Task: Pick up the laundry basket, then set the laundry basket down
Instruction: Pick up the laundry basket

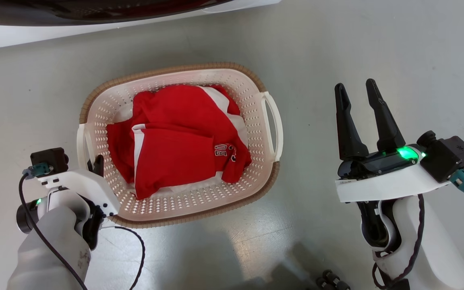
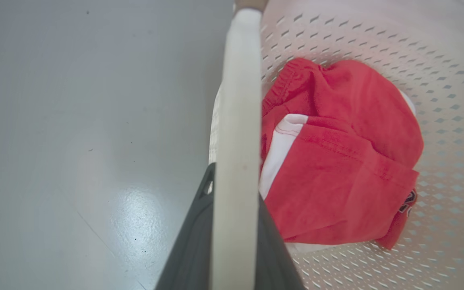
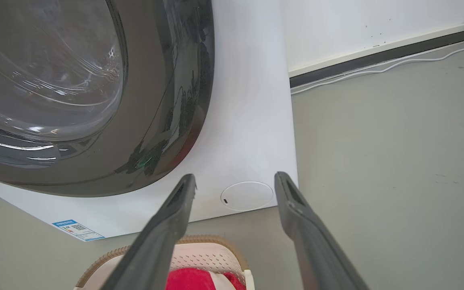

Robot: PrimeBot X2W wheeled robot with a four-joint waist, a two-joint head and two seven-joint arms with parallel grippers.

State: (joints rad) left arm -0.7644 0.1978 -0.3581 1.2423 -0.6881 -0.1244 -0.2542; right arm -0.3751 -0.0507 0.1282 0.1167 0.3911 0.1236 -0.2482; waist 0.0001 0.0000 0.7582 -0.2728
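Note:
The laundry basket, cream perforated plastic with a tan woven rim, stands on the grey floor with red and white clothes inside. My left gripper is at the basket's left side, shut on its white left loop handle; in the left wrist view the handle bar runs between the two dark fingers. The basket wall and clothes lie beyond. My right gripper hovers open to the right of the basket, apart from the right handle. Its wrist view catches the basket rim low down.
A white washing machine with a dark round glass door stands just beyond the basket; its lower edge shows at the top of the head view. A white cable runs along the wall base. Bare grey floor surrounds the basket.

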